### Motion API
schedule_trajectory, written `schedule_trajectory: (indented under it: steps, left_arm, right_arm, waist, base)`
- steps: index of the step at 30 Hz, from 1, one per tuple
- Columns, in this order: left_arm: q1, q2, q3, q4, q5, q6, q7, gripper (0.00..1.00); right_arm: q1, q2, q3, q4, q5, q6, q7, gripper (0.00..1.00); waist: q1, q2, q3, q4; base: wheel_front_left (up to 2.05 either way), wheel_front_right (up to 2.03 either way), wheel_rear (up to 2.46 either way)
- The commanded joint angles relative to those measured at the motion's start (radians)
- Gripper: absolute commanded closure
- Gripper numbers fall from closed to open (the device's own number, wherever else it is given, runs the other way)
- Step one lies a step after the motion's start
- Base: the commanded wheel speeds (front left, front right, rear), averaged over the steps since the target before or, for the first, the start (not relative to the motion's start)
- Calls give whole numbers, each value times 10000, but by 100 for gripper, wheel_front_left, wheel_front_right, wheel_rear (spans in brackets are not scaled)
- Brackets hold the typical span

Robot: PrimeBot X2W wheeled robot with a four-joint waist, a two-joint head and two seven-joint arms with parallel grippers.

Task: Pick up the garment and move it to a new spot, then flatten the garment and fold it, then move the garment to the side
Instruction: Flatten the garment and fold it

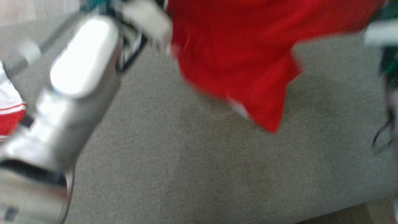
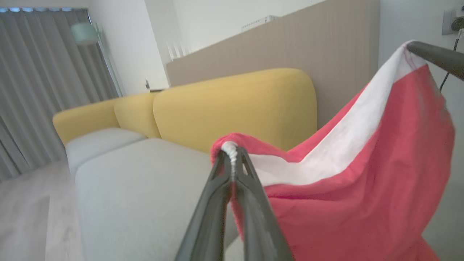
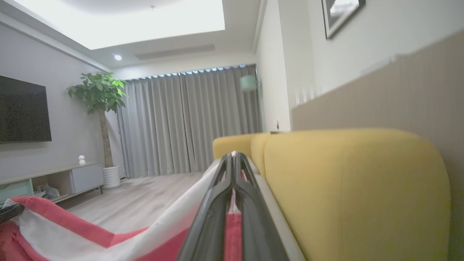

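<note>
The garment [image 1: 236,56], red with a white band, hangs stretched above the grey sofa seat [image 1: 199,161], its lowest corner near the cushion. In the left wrist view my left gripper [image 2: 232,150] is shut on a bunched white edge of the garment [image 2: 362,188]. A dark finger of the right gripper [image 2: 435,56] grips the far upper corner there. In the right wrist view my right gripper [image 3: 233,157] is shut on the garment [image 3: 72,232], which sags away to the lower left. The head view is blurred, with my pale left forearm [image 1: 80,59] reaching up to the cloth.
Yellow back cushions [image 2: 235,105] run behind the grey seat. Another red and white cloth [image 1: 9,109] lies at the head view's left edge. A TV cabinet [image 3: 54,177], a potted plant [image 3: 98,94] and grey curtains [image 3: 188,119] stand across the wooden floor.
</note>
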Motion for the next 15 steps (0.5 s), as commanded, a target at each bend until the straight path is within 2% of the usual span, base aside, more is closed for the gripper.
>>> schedule_trajectory:
  steps: [1, 5, 8, 12, 15]
  left_arm:
    - [-610, 243, 331, -202, 96, -27, -113, 100]
    - [-2563, -163, 375, 553, 726, 125, -1160, 100]
    - [-3253, -426, 442, 1019, 936, 248, -2042, 100]
    - [-2937, -383, 397, 1126, 875, 117, -2559, 100]
    - [-2018, 41, -136, 581, 1369, 38, -2631, 100]
  right_arm:
    - [-441, -144, 56, -319, -91, 77, -61, 100]
    - [-2356, -487, -369, -294, -484, 77, -61, 100]
    - [-2972, -714, -481, -489, -593, 77, -61, 100]
    - [-2365, -953, -382, -833, -362, 77, -61, 100]
    - [-1204, -889, -354, -1201, 112, 77, -61, 100]
  waist:
    - [-2, 0, 374, 80]
    - [-2, 0, 850, 211]
    - [-2, 0, 983, 340]
    - [-2, 0, 1001, 475]
    - [-2, 0, 1051, 517]
  base:
    - [0, 0, 0]
    - [0, 0, 0]
    - [0, 0, 0]
    - [0, 0, 0]
    - [0, 0, 0]
